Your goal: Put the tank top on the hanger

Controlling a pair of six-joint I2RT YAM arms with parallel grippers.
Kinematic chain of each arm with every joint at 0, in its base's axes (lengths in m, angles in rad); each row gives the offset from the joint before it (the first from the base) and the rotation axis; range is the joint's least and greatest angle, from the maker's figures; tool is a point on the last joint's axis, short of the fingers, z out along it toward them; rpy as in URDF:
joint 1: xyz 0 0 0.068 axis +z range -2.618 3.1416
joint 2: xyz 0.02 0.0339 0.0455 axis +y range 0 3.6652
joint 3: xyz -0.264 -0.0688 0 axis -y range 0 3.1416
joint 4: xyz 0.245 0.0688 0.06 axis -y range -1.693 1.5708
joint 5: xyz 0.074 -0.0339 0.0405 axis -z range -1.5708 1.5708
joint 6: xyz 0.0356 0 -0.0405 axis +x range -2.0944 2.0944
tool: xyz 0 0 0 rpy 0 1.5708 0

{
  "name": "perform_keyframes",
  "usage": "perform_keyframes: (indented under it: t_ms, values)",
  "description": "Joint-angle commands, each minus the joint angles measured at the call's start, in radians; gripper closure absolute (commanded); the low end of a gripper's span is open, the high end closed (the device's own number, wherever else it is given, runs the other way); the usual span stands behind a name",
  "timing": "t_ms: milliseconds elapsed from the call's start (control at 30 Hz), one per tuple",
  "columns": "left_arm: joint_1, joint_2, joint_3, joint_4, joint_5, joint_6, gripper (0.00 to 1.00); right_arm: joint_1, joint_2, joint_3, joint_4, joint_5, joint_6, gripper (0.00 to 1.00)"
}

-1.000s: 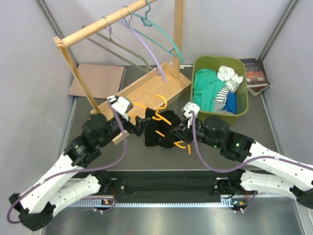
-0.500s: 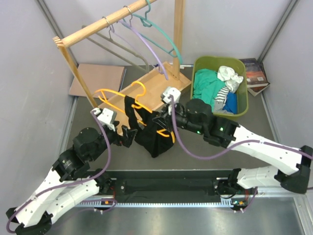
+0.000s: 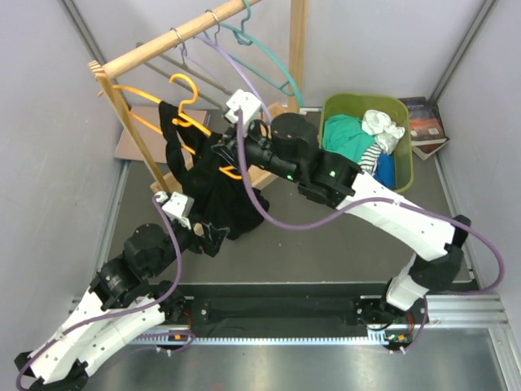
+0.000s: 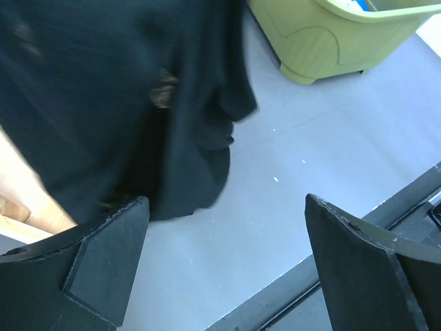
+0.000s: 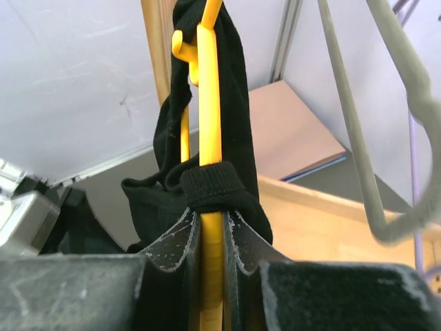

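The orange hanger [image 3: 155, 96] is held up in the air beside the wooden rack's left post, hook [image 3: 186, 85] upward. The black tank top [image 3: 199, 183] hangs from it, one strap wrapped round the hanger arm [image 5: 210, 138] as the right wrist view shows [image 5: 213, 186]. My right gripper [image 3: 225, 155] is shut on the hanger arm just below that strap [image 5: 212, 227]. My left gripper [image 3: 213, 238] is open and empty, low by the tank top's hem [image 4: 103, 103], its fingers [image 4: 89, 269] apart over bare table.
The wooden rack rail [image 3: 163, 41] carries a teal hanger [image 3: 273, 57], a lilac hanger [image 3: 244, 77] and a grey hanger [image 5: 358, 138]. The rack's wooden base [image 3: 269, 138] lies behind. A green bin [image 3: 334, 106] of clothes stands right, books [image 3: 425, 122] beyond it.
My right gripper has lifted the hanger with the tank top up and to the left, towards the rack. My left arm has drawn back towards the near left, away from the garment.
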Motion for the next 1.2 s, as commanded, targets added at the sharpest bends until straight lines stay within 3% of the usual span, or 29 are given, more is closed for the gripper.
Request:
perform_keyframes:
  t_ms: [0,667,1167]
  values:
    - [-0.001,0.002,-0.009,0.051,0.03,-0.013,0.01,0.013,0.105,0.189,0.003,0.014,-0.054,1.0]
    - [-0.001,0.033,-0.008,0.051,0.062,-0.004,0.01,-0.02,0.403,0.591,0.111,-0.054,-0.089,1.0]
    - [-0.001,0.039,-0.006,0.05,0.058,0.005,0.01,-0.095,0.515,0.668,0.181,-0.151,0.017,1.0]
